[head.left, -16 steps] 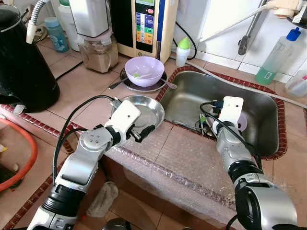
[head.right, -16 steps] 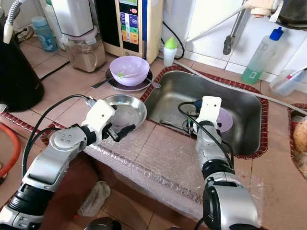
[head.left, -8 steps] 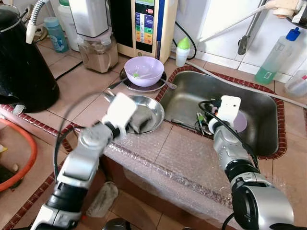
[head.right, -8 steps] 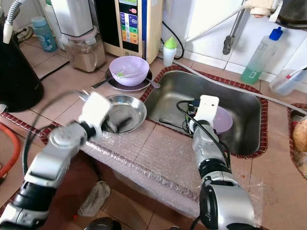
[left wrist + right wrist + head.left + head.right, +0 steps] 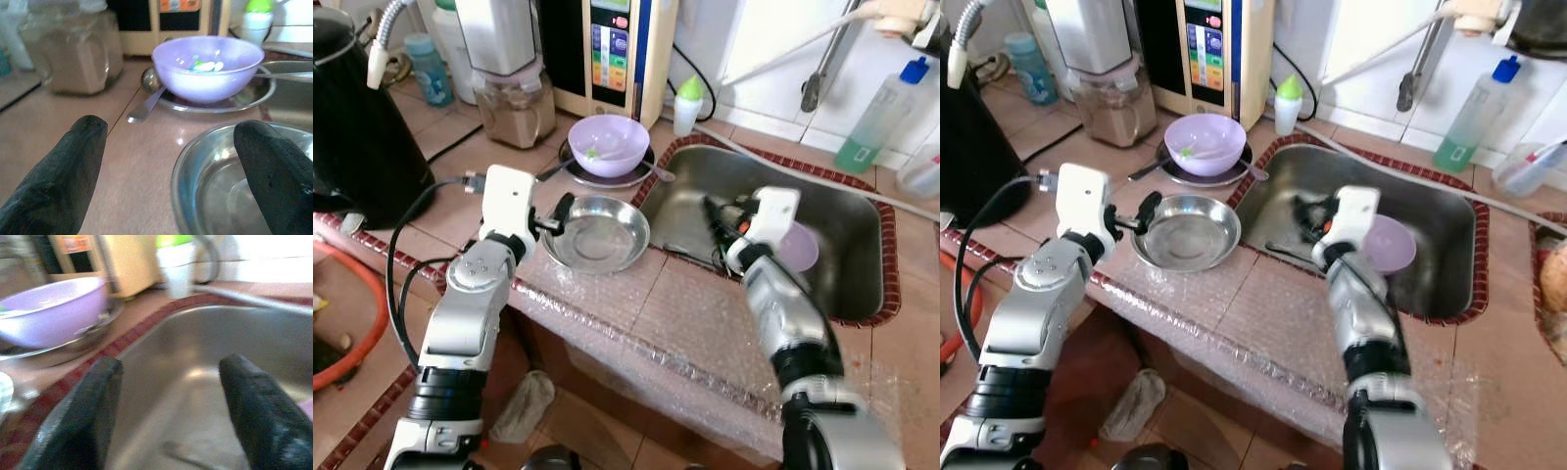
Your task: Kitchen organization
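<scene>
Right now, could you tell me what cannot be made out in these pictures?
- Sink floor: the right hand and its arm cover the drain area in the eye views; the right wrist view is blurred.
- Lilac bowl in the sink: partly hidden behind the right arm.
- Contents of the lilac bowl on the counter: too small to name.
- Steel bowl: cut off by the left wrist view's edge.

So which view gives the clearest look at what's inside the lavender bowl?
The left wrist view: the lavender bowl sits close, contents visible. Both eye views show it small, from above; the right wrist view shows it blurred, at the edge.
</scene>
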`<state>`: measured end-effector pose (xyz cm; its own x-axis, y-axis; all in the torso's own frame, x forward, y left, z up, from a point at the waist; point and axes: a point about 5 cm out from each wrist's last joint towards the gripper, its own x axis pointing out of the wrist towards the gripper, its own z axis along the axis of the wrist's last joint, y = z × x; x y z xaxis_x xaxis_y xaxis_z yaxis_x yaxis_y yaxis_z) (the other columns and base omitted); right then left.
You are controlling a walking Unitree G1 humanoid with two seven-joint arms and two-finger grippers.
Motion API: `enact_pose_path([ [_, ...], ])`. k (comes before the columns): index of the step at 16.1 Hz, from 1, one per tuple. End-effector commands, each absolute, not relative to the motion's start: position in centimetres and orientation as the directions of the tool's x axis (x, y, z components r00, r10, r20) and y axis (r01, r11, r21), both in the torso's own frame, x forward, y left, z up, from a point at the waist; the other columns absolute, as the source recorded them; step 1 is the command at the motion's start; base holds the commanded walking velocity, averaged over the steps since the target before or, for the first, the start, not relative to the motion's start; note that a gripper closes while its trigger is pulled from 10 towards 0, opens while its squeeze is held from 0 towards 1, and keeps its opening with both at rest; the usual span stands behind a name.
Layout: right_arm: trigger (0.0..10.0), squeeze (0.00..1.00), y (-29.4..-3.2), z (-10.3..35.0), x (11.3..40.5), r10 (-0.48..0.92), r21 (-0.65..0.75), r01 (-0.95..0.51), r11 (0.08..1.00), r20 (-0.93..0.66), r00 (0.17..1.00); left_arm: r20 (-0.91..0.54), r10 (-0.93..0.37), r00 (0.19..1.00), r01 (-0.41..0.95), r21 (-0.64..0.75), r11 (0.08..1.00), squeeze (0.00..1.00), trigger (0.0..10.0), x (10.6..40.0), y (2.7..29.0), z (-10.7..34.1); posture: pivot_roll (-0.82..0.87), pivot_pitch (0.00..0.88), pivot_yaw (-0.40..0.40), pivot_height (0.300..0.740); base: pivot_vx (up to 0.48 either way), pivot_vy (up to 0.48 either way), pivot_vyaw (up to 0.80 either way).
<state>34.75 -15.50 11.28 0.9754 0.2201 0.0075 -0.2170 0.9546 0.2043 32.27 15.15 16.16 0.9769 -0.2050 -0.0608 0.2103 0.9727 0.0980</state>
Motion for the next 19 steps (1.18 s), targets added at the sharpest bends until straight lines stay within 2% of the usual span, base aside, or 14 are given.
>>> enact_pose_path([
  [1,10.0,1.0,-14.7,11.9,34.3,0.287,0.207,-0.288,0.935,0.032,0.957,-0.087,-0.173,0.981,0.18,0.067,0.981,0.0,10.0,32.4,15.8,15.6,0.09,0.006,-0.02,0.74,0.0,0.0,0.0],
  [4,10.0,1.0,-13.8,11.9,32.9,0.355,0.183,-0.354,0.917,0.029,0.934,-0.146,-0.165,0.976,0.167,0.003,0.986,0.0,10.0,32.7,16.2,14.9,0.08,0.009,-0.017,0.74,0.0,0.0,0.0],
  [7,10.0,1.0,-13.6,12.7,32.5,0.366,0.195,-0.367,0.91,0.038,0.93,-0.222,-0.207,0.953,0.198,-0.062,0.978,0.0,10.0,32.8,15.7,13.8,0.07,0.008,-0.01,0.74,0.0,0.0,0.0],
  [8,10.0,0.97,-13.2,13.3,32.2,0.394,0.199,-0.397,0.896,0.056,0.918,-0.241,-0.241,0.94,0.227,-0.086,0.97,0.0,10.0,32.8,15.4,13.5,0.07,0.008,-0.009,0.74,0.0,0.0,0.0],
  [9,10.0,0.83,-13.0,13.5,32.1,0.404,0.197,-0.408,0.892,0.062,0.913,-0.245,-0.248,0.937,0.23,-0.1,0.968,0.0,10.0,32.8,15.2,13.4,0.07,0.007,-0.007,0.74,0.0,0.0,0.0],
  [10,10.0,0.63,-12.8,13.4,31.9,0.415,0.191,-0.417,0.888,0.054,0.908,-0.269,-0.279,0.922,0.256,-0.12,0.959,0.0,10.0,32.8,14.7,13.1,0.07,0.009,-0.006,0.74,0.0,0.0,0.0],
  [11,10.0,0.49,-12.7,13.3,31.8,0.413,0.192,-0.415,0.89,0.049,0.909,-0.283,-0.291,0.914,0.265,-0.127,0.956,0.0,7.7,32.8,14.5,12.9,0.07,0.01,-0.005,0.74,0.0,0.0,0.0],
  [13,10.0,0.27,-12.6,13.3,31.6,0.413,0.194,-0.412,0.89,0.038,0.91,-0.305,-0.312,0.9,0.27,-0.173,0.947,0.0,0.2,32.6,14.2,12.6,0.07,0.014,-0.002,0.74,0.0,0.0,0.0],
  [14,10.0,0.07,-12.6,13.3,31.6,0.413,0.194,-0.411,0.891,0.035,0.91,-0.308,-0.317,0.897,0.273,-0.176,0.946,0.0,0.0,32.5,14.2,12.6,0.07,0.014,-0.002,0.74,0.0,0.0,0.0],
  [15,10.0,0.0,-12.6,13.3,31.5,0.411,0.192,-0.409,0.892,0.028,0.911,-0.314,-0.322,0.893,0.274,-0.187,0.943,0.0,0.0,32.5,14.2,12.5,0.07,0.017,-0.001,0.74,0.0,0.0,0.0],
  [19,10.0,0.0,-12.5,13.3,31.5,0.409,0.186,-0.405,0.895,0.019,0.912,-0.333,-0.316,0.888,0.254,-0.216,0.943,0.0,0.0,32.4,14.7,12.5,0.07,0.019,0.001,0.74,0.0,0.0,0.0],
])
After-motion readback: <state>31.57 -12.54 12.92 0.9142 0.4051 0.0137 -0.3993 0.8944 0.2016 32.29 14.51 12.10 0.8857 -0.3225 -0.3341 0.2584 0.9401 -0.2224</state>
